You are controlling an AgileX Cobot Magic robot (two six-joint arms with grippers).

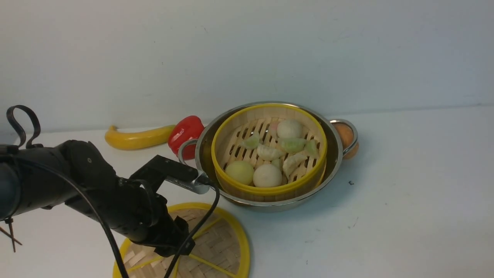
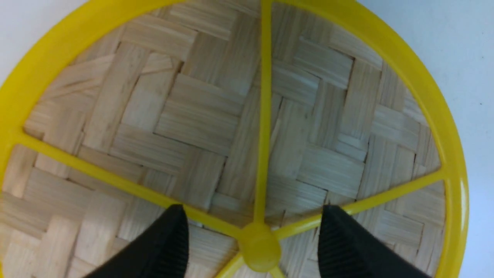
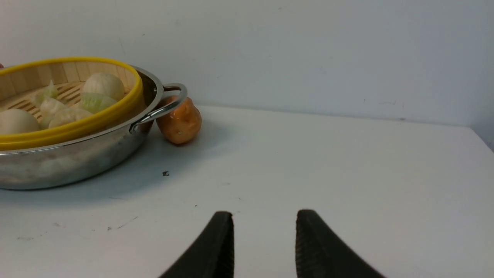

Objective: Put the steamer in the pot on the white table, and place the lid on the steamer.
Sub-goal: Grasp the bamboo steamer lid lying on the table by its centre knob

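Observation:
The steamer [image 1: 269, 154], a bamboo basket with a yellow rim holding several buns and dumplings, sits inside the shiny pot [image 1: 335, 162] on the white table [image 1: 405, 200]. Nearer the front left, the lid [image 1: 220, 239] lies flat on the table. My left arm hangs over it, and its body hides the jaws in the front view. In the left wrist view my left gripper [image 2: 252, 210] is open, its fingers either side of the lid's yellow centre knob [image 2: 259, 247], just above the woven lid [image 2: 193, 116]. My right gripper [image 3: 264, 214] is open over bare table, away from the pot [image 3: 77, 162] and steamer [image 3: 69, 127].
A yellow banana [image 1: 135, 138] and a red pepper [image 1: 185, 133] lie behind the pot on the left. An orange fruit [image 1: 345, 135] [image 3: 179, 121] rests against the pot's right handle. A pale wall closes the table's far edge.

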